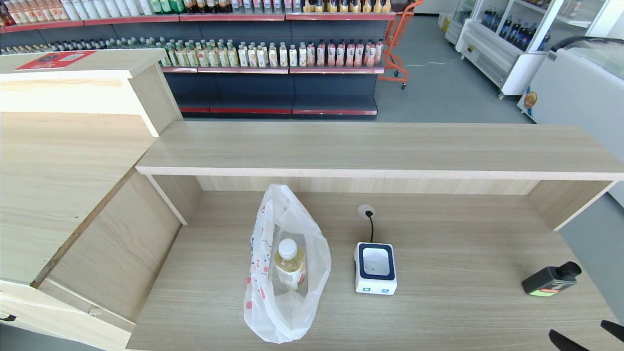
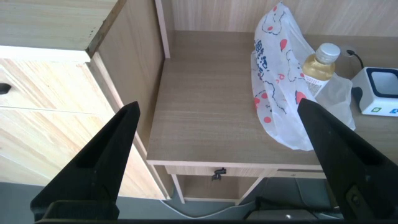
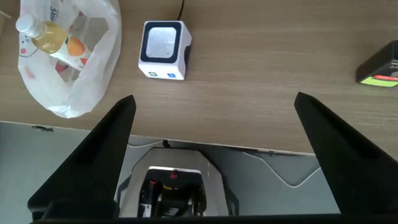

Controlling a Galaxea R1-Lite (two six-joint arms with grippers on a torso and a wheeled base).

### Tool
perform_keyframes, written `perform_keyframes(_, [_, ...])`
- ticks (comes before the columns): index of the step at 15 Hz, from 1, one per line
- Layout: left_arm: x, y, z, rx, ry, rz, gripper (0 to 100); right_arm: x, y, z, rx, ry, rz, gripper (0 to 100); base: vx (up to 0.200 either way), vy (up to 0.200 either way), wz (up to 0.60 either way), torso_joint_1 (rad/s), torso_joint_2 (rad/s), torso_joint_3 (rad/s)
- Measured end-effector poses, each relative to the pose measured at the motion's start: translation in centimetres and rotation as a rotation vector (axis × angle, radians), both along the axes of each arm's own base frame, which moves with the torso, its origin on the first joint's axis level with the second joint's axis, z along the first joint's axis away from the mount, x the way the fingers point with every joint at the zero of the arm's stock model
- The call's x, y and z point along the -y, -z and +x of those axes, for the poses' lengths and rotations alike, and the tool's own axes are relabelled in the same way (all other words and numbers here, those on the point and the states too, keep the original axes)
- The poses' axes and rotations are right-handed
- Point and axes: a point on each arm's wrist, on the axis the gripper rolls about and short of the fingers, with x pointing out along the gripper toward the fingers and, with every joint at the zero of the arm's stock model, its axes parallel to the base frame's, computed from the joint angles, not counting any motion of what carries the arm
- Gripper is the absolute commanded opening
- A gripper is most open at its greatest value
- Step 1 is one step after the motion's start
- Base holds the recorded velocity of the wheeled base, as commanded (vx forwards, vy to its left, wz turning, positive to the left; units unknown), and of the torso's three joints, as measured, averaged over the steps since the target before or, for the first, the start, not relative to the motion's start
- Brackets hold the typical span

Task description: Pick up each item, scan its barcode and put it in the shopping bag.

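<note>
Wood surface (image 1: 438, 312): pale grain, carrying the bag, the scanner and one loose item.
Shopping bag (image 1: 273, 317): thin white plastic with red and dark print, standing open left of the scanner; its print is too small to read.
Bottle (image 1: 290, 265): upright inside the shopping bag, with a white cap and pale yellow drink. The right wrist view shows an orange patch on its white label; no wording is legible.
Scanner (image 1: 374, 267): white box with a dark-framed window facing up, just right of the bag. Small green and blue marks sit on its near edge, and its black cable (image 1: 371, 228) runs to a round port behind it.
Black item (image 1: 551, 280): lying on its side far right, well apart from the scanner, with a green and red label whose text is unreadable.
Left hand (image 2: 217, 109): fingers spread wide with nothing between them, off the surface's left end.
Left wrist view: shows a small dark catch (image 2: 216, 175) on the panel under the surface's edge.
Right hand (image 3: 214, 99): fingers wide apart and empty, above the near edge; its tips show at the head view's lower right.
Shelves (image 1: 273, 70): rows of drink bottles behind the counter, their labels too far off to read.
Red placard (image 1: 56, 59): flat on the raised counter at far left.
</note>
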Motion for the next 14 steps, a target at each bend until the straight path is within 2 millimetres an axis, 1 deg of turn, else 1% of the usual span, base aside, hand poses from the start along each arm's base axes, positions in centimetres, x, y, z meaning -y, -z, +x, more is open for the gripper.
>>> perform_keyframes(2, [0.0,0.0,0.0,0.0,0.0,0.0,100,0.4,1.6,-2.9,0.047,0.039,-0.032,100,0.0,0.0,0.0,0.0,0.0,0.0])
perform_keyframes(4, [0.0,0.0,0.0,0.0,0.0,0.0,100,0.5,2.7,-4.8,0.135,0.064,-0.055,100,0.0,0.0,0.0,0.0,0.0,0.0])
perform_keyframes(5, [0.0,0.0,0.0,0.0,0.0,0.0,100,0.5,3.1,-5.4,0.188,0.075,-0.07,100,0.0,0.0,0.0,0.0,0.0,0.0])
perform_keyframes(7, [0.0,0.0,0.0,0.0,0.0,0.0,100,0.5,3.5,-6.2,0.264,0.092,-0.089,100,0.0,0.0,0.0,0.0,0.0,0.0])
perform_keyframes(9, [0.0,0.0,0.0,0.0,0.0,0.0,100,0.4,3.6,-6.5,0.303,0.097,-0.096,100,0.0,0.0,0.0,0.0,0.0,0.0])
perform_keyframes(11, [0.0,0.0,0.0,0.0,0.0,-0.001,100,0.5,3.8,-6.6,0.309,0.106,-0.11,100,0.0,0.0,0.0,0.0,0.0,0.0])
perform_keyframes(12, [0.0,0.0,0.0,0.0,0.0,-0.004,100,0.5,3.9,-6.7,0.303,0.143,-0.119,100,0.0,0.0,0.0,0.0,0.0,0.0])
perform_keyframes(14, [0.0,0.0,0.0,0.0,0.0,-0.003,100,0.6,3.9,-6.7,0.304,0.154,-0.124,100,0.0,-0.2,0.0,0.01,0.0,-0.002])
